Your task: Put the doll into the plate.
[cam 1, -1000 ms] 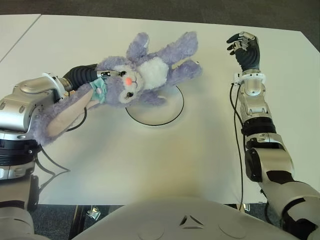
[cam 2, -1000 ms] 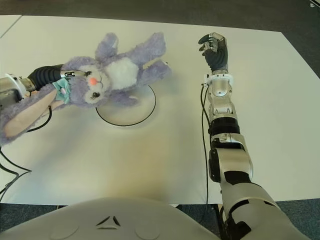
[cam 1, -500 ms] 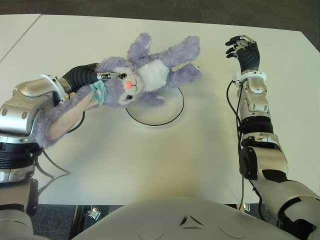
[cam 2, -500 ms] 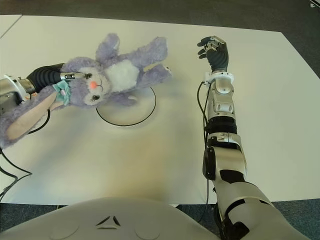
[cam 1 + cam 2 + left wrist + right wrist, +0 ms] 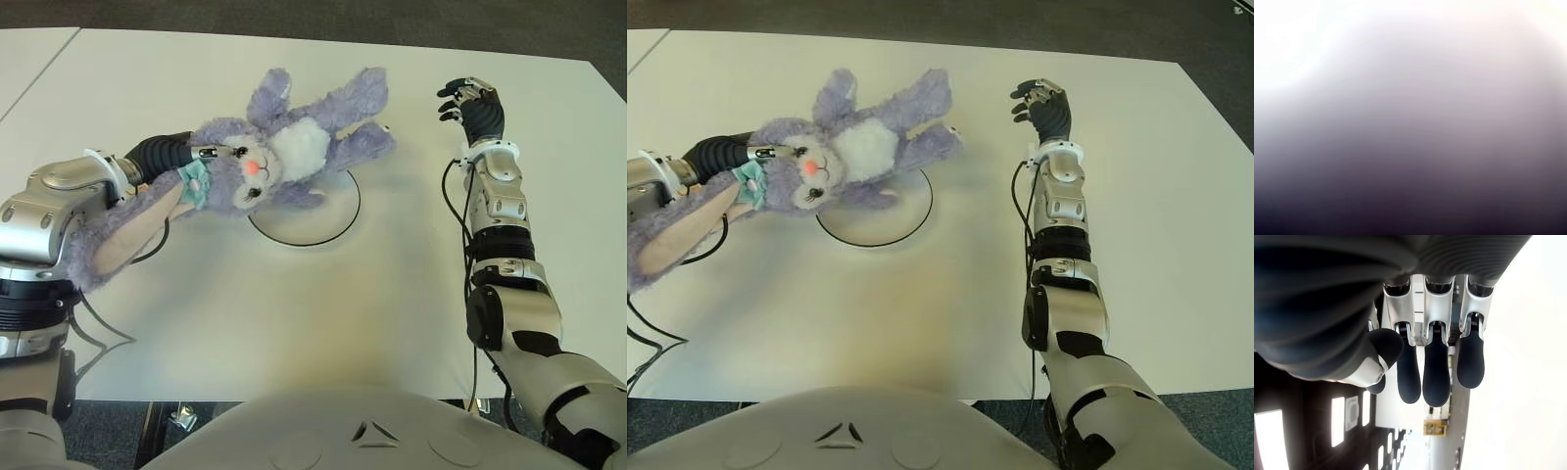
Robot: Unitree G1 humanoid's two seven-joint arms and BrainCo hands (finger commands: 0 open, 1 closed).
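One purple doll [image 5: 284, 147] hangs from your left robot hand [image 5: 201, 155], which pinches its head, body over the plate's [image 5: 338, 221] far-left rim. Your right robot hand [image 5: 473, 106], fingers spread and empty, shows right of the plate above the worktop [image 5: 294, 313].

One doll [image 5: 265, 157], one plate [image 5: 328, 220], two hands.

Left hand [image 5: 201, 155] largely in view at the doll's head; its wrist view blurred

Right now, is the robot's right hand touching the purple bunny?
Apart. In the left eye view the right hand shows to the right of the doll, with a wide strip of bare table between them.
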